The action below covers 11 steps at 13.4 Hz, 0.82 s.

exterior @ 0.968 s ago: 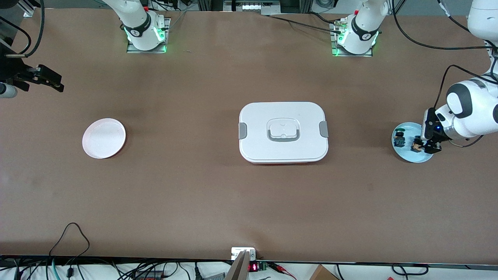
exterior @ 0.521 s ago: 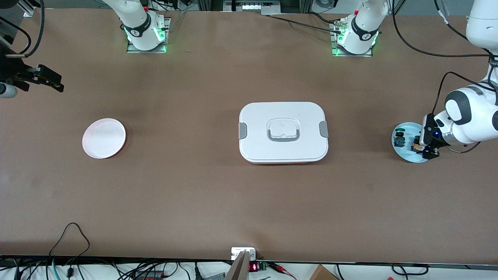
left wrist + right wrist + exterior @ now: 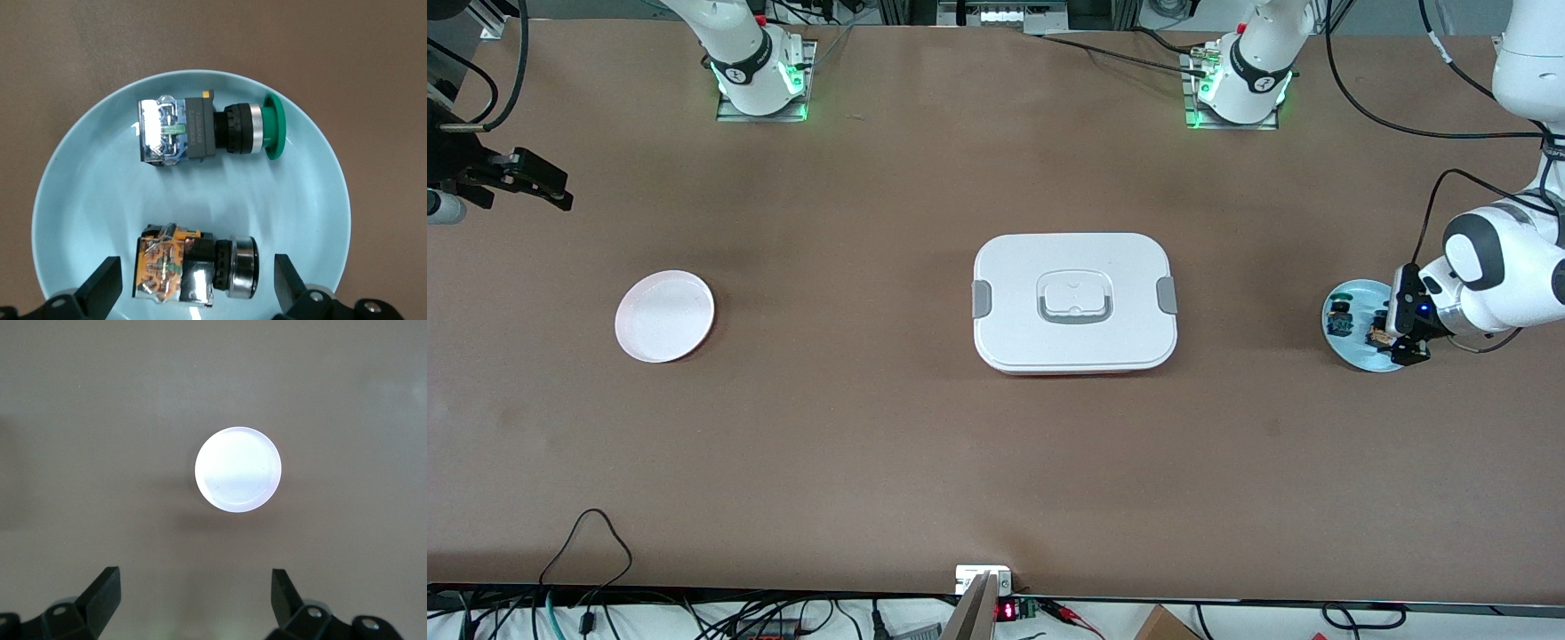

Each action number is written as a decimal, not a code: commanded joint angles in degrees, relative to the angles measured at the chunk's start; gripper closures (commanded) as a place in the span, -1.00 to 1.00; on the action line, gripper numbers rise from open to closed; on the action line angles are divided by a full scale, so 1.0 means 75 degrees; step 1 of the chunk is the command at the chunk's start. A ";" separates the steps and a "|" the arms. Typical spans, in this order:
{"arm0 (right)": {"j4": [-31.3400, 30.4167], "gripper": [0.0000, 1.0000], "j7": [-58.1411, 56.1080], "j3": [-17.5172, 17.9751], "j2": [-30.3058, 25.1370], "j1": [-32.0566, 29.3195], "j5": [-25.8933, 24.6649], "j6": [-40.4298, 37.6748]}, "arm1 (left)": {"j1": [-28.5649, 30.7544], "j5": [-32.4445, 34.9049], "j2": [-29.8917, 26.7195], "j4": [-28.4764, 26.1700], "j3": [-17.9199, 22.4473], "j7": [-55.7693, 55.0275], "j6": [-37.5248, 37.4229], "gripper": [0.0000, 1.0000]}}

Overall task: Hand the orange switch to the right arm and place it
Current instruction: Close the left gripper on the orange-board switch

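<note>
Over the glossy pale-blue plate [image 3: 80, 173] at the left arm's end, the left gripper [image 3: 197, 287] is held wide open astride the orange switch [image 3: 193, 267], nothing gripped. Pickup is judged underway; closing on its black body is needed next. The right gripper [image 3: 193, 600] waits open, empty, near the white plate [image 3: 238, 469]

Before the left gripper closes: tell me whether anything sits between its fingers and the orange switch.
Nothing visible does. The left gripper is open over the blue plate, its fingers either side of the orange switch. The green-capped switch lies apart on the same plate.
</note>
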 commanded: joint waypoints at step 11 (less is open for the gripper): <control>0.0075 -1.00 0.0082 0.0020 -0.0014 -0.0069 0.0113 -0.0076 | 0.0392 -0.0742 0.0136 0.0588 -0.0131 0.0261 -0.0774 1.00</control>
